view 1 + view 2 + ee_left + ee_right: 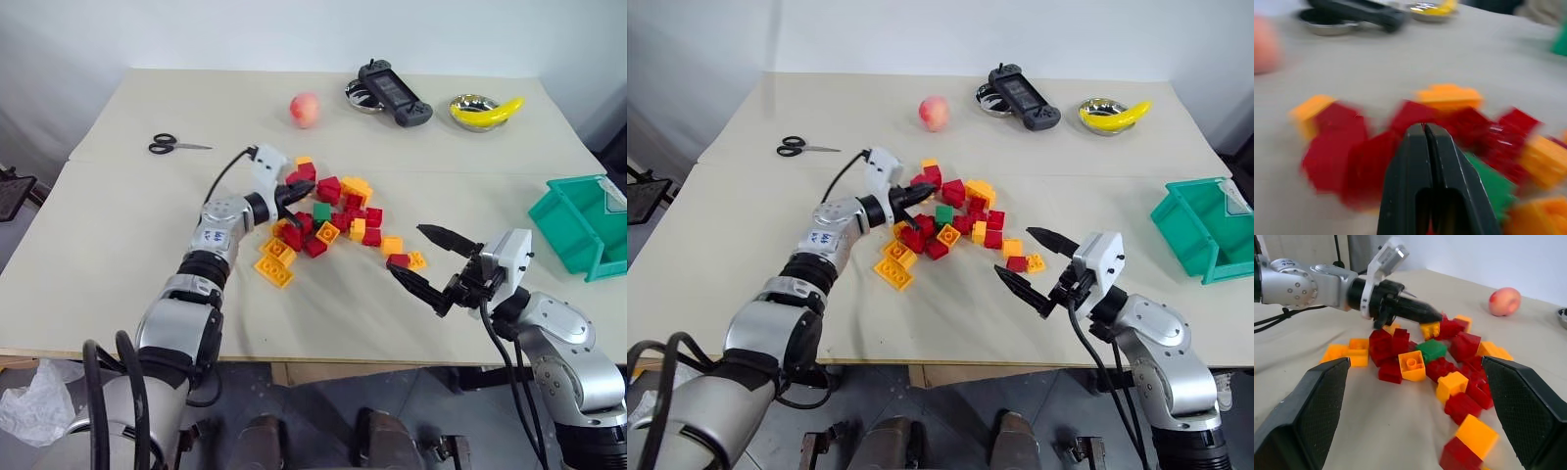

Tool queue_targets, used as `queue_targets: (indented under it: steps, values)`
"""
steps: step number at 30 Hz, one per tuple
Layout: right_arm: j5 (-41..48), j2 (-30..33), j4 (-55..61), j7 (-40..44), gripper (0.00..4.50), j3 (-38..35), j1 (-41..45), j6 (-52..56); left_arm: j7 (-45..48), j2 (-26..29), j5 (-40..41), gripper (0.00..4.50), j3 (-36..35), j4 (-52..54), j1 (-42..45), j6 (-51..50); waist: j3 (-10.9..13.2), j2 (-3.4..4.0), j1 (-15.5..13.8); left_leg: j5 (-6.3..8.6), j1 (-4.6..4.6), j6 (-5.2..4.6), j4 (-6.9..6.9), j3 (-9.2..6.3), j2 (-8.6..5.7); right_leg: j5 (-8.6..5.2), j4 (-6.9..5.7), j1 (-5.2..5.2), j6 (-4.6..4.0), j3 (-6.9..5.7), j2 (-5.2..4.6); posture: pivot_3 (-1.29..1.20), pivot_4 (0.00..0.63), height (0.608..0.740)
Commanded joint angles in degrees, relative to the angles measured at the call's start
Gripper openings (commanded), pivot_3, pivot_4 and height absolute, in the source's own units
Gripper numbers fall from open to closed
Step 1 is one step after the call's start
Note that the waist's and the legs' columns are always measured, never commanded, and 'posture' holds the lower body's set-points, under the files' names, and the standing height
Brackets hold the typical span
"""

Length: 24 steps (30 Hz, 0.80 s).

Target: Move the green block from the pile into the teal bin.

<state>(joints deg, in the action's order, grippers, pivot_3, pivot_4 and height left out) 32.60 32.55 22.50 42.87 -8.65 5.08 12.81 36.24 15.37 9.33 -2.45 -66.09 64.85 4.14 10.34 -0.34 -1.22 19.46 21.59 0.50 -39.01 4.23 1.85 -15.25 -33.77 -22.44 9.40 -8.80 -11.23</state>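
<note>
Two claws of mine are over the table (pixel 118 235), and they stand quite differently. My left gripper (pixel 1435 316) is pressed tight together, tips touching with nothing between them, and it pokes level into the far side of the pile (pixel 333 220), its point just above the red and orange-yellow bricks. I judge the shut fingers serve as a probe, good for nudging bricks aside but useless for lifting until they part again.

My right gripper (pixel 421 257) is spread as wide as it goes, empty, held off the near right edge of the scatter and aimed across it. It seems placed to wait its turn, or to come in from the open side.

Crowded among the rest, the green block (pixel 1431 350) lies flat on the table in the middle of the pile, with red bricks touching it on several sides and an orange-yellow one just in front. My left wrist view is smeared, so I can only guess that the green patch (pixel 1493 183) just beside my closed fingers is that same block.

Room for moving is best on the right: bare tabletop runs from the pile to the teal bin (pixel 578 230), which sits at the table's right edge, well apart from the bricks. A peach (pixel 306 109), scissors (pixel 176 145) and two steel bowls stay far back, out of my path.
</note>
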Motion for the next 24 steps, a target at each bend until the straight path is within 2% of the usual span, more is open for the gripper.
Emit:
queue_targets:
  steps: [1,7,11,14,18,21,24]
  values:
    - [-0.11,-0.44,2.92,-1.2,4.5,-0.16,-0.17,0.4,3.07,0.93,-0.53,0.06,-0.85,-0.53,0.49,0.59,0.01,-0.01,0.01,0.0,0.01,0.0,0.0,0.0,0.0,0.0,0.0,-0.01,0.0,0.0,0.0,0.0,0.15,0.74]
    - [0.09,-0.28,3.52,-1.63,4.5,0.3,-0.64,1.28,19.19,1.22,-0.92,0.06,2.63,7.19,-4.33,0.07,0.01,-0.01,-0.13,0.0,0.04,0.0,0.0,0.0,-0.01,0.0,0.02,-0.01,0.0,-0.02,0.0,0.0,0.15,0.74]
    - [0.12,0.3,3.45,-1.05,4.5,0.45,-0.82,1.75,27.51,1.88,-1.43,0.06,6.73,18.48,-10.35,-2.33,0.0,-0.01,0.0,0.0,0.04,0.0,0.0,0.0,0.0,0.0,0.0,-0.02,0.0,-0.02,0.0,0.0,0.15,0.74]
    - [0.12,0.56,3.48,-0.64,4.5,0.22,-1.05,1.92,30.4,3.84,-1.4,0.06,8.27,26.65,-14.98,-4.5,0.0,0.0,0.0,0.0,0.03,0.0,-0.01,0.0,0.0,0.0,-0.01,-0.02,0.0,-0.01,0.0,0.0,0.15,0.74]
    - [0.09,1.36,2.89,0.14,4.5,-0.56,-0.98,1.99,30.23,8.68,2.39,0.06,3.91,35.81,-20.6,-7.04,-0.01,0.01,0.29,0.0,0.0,0.0,-0.03,0.0,0.02,0.0,-0.04,-0.02,-0.01,0.02,0.0,0.0,0.15,0.74]
    - [0.72,2.43,1.48,1.21,4.5,-1.71,-0.44,2.39,32.5,14.54,7.67,0.06,-2.04,40.74,-26.2,-8.58,-0.01,0.01,1.06,0.0,-0.01,0.0,-0.03,-0.01,0.04,0.0,-0.07,-0.03,-0.01,0.02,0.01,0.0,0.15,0.74]
    - [3.74,5.25,0.33,4.64,4.5,-1.25,0.73,6.83,33.47,19.24,9.96,0.67,-5.99,47.01,-33.81,-6.18,0.0,0.01,1.33,0.0,0.0,0.0,-0.01,-0.03,0.04,-0.01,-0.05,-0.04,-0.01,0.02,-0.01,0.0,0.15,0.74]
